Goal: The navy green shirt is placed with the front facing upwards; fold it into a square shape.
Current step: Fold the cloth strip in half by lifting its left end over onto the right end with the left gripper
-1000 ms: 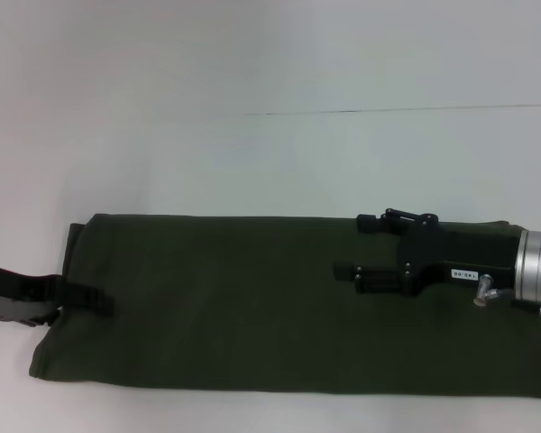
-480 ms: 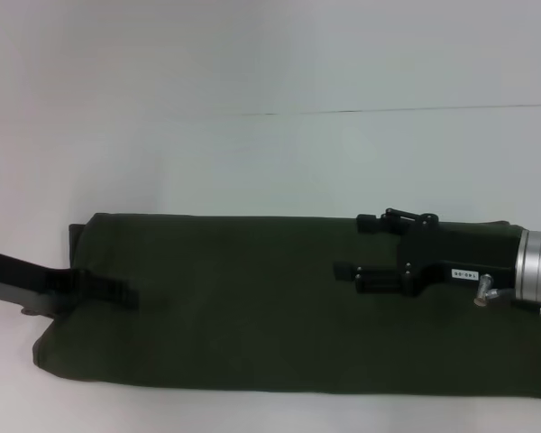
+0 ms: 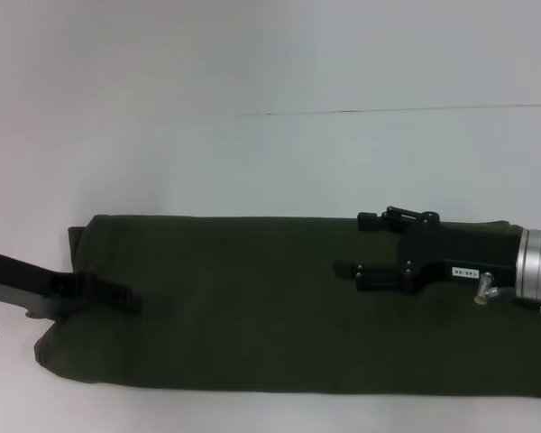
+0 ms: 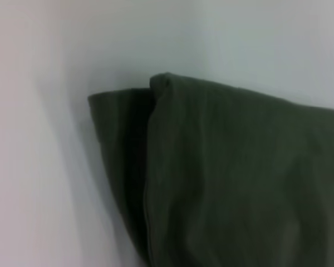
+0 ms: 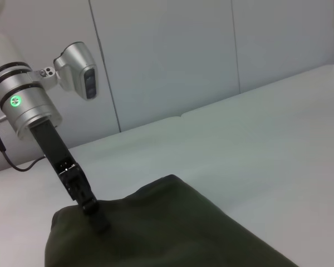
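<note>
You get soft, even light with faint shadows on the white table (image 3: 270,162), and the left wrist view is blurred.

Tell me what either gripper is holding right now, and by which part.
Right gripper is open above the navy green shirt, holding nothing. Left gripper is at the shirt's left end; any hold there cannot be told.
</note>
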Available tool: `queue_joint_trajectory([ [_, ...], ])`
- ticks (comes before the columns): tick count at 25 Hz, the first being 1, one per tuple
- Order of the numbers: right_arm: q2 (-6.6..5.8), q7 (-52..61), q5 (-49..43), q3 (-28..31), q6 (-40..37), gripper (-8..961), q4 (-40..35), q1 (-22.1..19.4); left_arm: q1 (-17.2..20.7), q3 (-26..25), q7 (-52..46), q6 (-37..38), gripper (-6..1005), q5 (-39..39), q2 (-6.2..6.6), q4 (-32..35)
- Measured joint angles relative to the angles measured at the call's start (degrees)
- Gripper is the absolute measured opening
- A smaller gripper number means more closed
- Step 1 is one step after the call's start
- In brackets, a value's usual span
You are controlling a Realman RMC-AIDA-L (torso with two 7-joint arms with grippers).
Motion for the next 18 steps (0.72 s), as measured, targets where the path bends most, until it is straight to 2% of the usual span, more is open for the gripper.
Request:
queue_joint_trajectory([
  [6,-0.01,0.0,0.1,0.0,0.1,930,-0.1,0.0,0.3,0.7,-0.6,-0.3,717,-0.1,-0.62,1.9],
  [14,-0.09,0.1,0.1,0.0,0.1,931,-0.1,0.0,0.1,2.4,-0.9,-0.7,552,0.2,-0.72,1.7],
  [18,-0.09,0.1,0.1,0.0,0.0,931,-0.1,0.0,0.1,3.0,-0.9,-0.7,357,0.0,-0.71,1.7],
])
